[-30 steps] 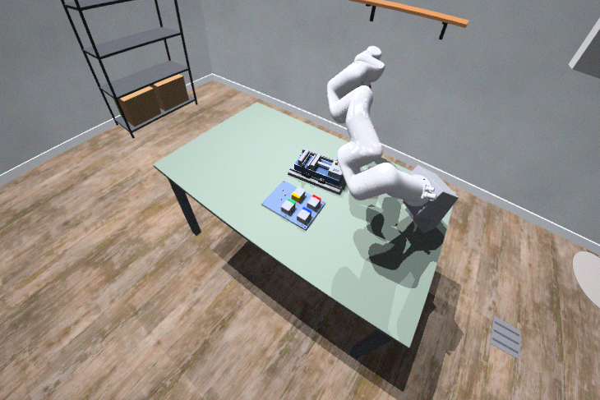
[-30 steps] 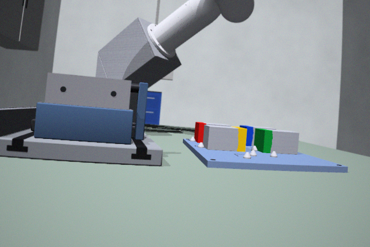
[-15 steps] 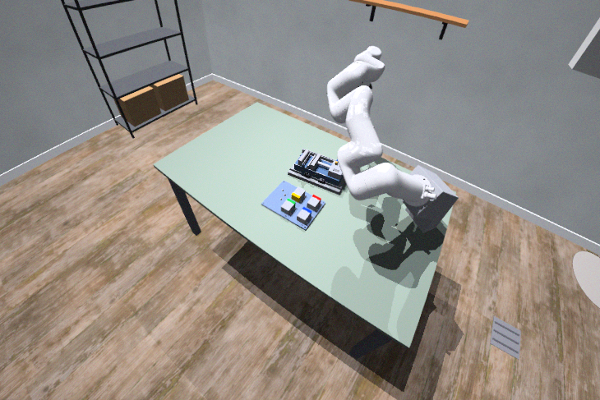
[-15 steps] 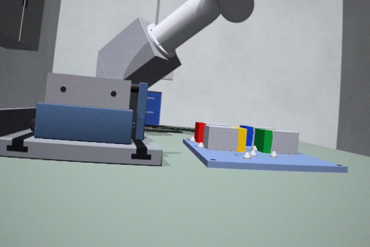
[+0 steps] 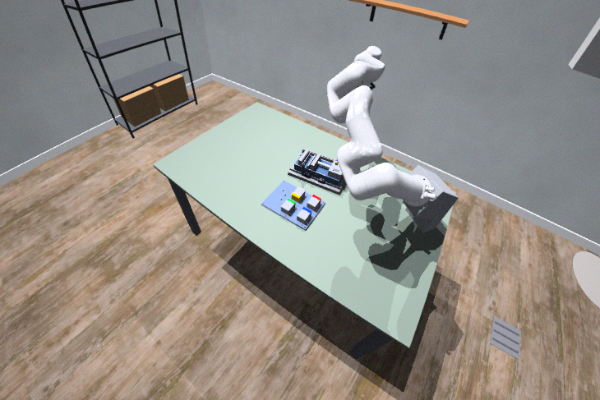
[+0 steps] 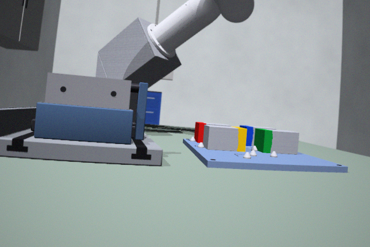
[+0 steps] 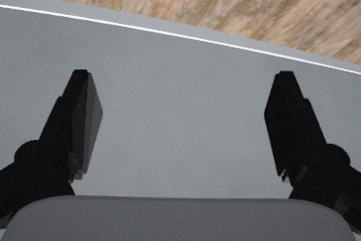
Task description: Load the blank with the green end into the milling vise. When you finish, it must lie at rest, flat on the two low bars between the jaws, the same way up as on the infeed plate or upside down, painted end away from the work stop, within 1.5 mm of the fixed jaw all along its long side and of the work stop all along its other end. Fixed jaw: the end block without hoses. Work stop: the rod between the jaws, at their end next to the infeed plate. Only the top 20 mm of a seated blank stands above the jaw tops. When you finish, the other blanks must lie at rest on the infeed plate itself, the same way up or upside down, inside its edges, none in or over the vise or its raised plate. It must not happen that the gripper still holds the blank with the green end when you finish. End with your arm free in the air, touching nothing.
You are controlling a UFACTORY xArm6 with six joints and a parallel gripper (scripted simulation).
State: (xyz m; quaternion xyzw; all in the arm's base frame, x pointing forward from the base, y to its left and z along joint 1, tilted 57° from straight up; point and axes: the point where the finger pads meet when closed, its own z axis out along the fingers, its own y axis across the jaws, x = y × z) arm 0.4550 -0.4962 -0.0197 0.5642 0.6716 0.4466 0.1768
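The blank with the green end (image 5: 288,206) (image 6: 275,141) lies flat on the blue infeed plate (image 5: 272,203) (image 6: 277,164), at its corner nearest the table's left front. The milling vise (image 5: 320,167) (image 6: 83,118) stands beside the plate on its raised grey plate, and I see nothing between its jaws. My gripper (image 7: 182,91) is open and empty. Its grey housing (image 5: 434,200) (image 6: 132,52) hangs high up behind the white arm, far from the plate and the vise. It points away from the table, at the grey wall and the wooden floor.
Three other blanks lie on the infeed plate: yellow-ended (image 5: 298,194) (image 6: 225,137), red-ended (image 5: 313,201) (image 6: 199,131) and blue-ended (image 5: 303,215) (image 6: 247,131). Small white pegs (image 6: 247,155) stand on the plate. The white arm (image 5: 360,145) rises just behind the vise.
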